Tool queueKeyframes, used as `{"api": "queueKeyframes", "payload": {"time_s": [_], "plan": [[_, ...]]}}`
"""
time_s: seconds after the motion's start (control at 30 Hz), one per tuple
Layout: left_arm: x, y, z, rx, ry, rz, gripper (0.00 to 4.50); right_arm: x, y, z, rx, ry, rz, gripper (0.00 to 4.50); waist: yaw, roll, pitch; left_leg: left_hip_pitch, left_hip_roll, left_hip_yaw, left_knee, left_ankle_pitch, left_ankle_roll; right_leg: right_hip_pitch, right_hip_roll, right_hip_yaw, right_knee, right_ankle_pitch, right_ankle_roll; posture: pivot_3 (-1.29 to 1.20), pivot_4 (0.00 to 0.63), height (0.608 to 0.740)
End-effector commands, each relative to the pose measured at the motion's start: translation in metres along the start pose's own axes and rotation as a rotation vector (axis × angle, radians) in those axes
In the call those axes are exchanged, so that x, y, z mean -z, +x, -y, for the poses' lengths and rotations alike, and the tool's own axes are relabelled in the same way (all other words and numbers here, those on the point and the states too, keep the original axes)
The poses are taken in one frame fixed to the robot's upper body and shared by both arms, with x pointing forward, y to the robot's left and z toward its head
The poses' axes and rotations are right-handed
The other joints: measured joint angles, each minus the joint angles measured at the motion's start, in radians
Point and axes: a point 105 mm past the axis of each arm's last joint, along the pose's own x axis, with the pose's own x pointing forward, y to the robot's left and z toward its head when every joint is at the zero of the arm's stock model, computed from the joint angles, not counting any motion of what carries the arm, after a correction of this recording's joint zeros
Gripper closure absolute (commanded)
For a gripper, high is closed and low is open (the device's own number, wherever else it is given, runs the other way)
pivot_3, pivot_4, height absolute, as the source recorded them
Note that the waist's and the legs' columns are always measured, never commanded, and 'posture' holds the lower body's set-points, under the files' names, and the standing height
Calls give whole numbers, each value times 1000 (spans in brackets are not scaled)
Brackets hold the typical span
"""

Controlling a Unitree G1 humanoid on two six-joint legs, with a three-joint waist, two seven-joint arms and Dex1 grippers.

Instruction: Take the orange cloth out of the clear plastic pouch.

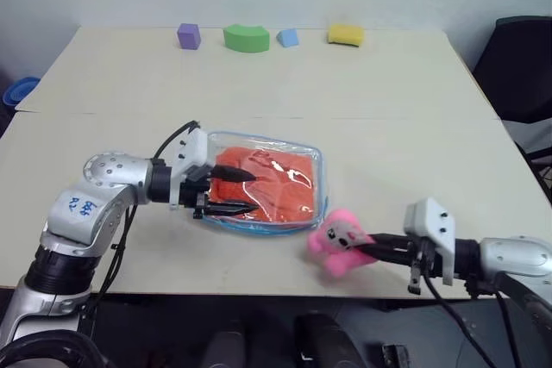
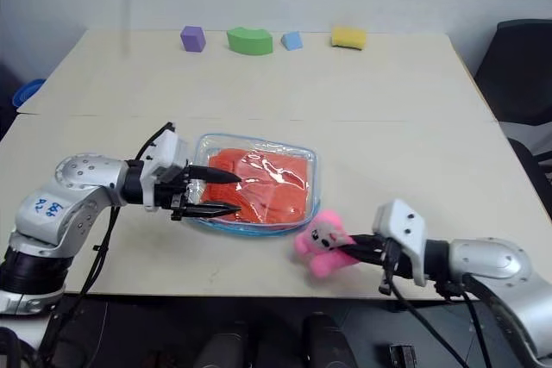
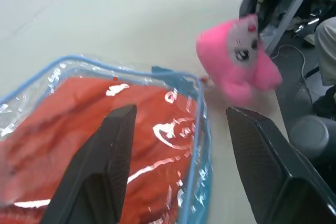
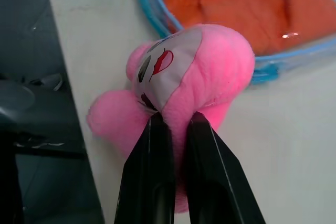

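Beige table (image 1: 388, 127), left gripper (image 1: 231, 191) jaws spread over clear plastic pouch (image 1: 315, 161), right gripper (image 4: 176, 124) jaws clamped on pink plush toy (image 1: 338, 239).

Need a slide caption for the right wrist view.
Right claw shut on pink plush toy beside the clear plastic pouch.

The right gripper's (image 4: 176, 124) fingers are pressing into the pink plush toy (image 4: 184, 82), hiding the fabric pinched between them. The clear plastic pouch (image 3: 202, 129), just ahead of the left gripper (image 3: 176, 124), is being cut off at the wrist picture's edge, and glare is veiling folds of the orange cloth (image 3: 68, 124). Whether the zipper is standing undone is too blurred to tell.
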Motion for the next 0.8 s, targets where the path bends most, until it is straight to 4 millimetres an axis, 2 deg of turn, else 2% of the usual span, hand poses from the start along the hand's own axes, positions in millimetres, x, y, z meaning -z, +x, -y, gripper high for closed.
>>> {"api": "queueKeyframes", "payload": {"time_s": [0.03, 0.13, 0.33, 0.47, 0.6, 0.8], "plan": [[-1, 8, 5, 37, 35, -7, 1593, 3, 10, -8, -56, -171, -29, 4487, -4, 0, 0, 0, 0, 0, 0, 0, 0, 0, 0, 0, 0, 0, 0, 0, 150, 740], [-2, 12, 5, 40, 35, -2, 1593, 11, 18, -7, -69, -210, -47, 4487, -4, 0, 0, 0, 0, 0, 0, 0, 0, 0, 0, 0, 0, 0, 0, 0, 150, 740], [-4, 16, 11, 80, 23, -4, 1593, 11, 23, -12, -96, -242, -23, 2594, -3, 0, 0, 0, 0, 0, 1, 1, -1, 0, 0, 0, 1, 0, 0, 0, 150, 740], [-13, 30, 19, 182, -24, 15, 1593, 11, 27, -18, -87, -309, -20, 1239, -2, 0, 0, 0, 0, 0, 1, 1, -1, 0, 0, 0, 1, 0, 0, 0, 150, 740], [-13, 48, 24, 281, 31, -25, 1593, 14, 25, -21, -88, -394, -57, 1239, 0, 0, 0, 0, -1, 0, 1, 1, -2, 0, 0, 0, 1, 0, 0, 0, 150, 740], [-24, 80, 33, 474, 216, -55, 1593, 10, 6, -15, -21, -428, -71, 1239, 7, 0, 0, 0, -1, 0, 2, 2, -3, 0, 0, 0, 1, 0, 0, 0, 150, 740]]}}
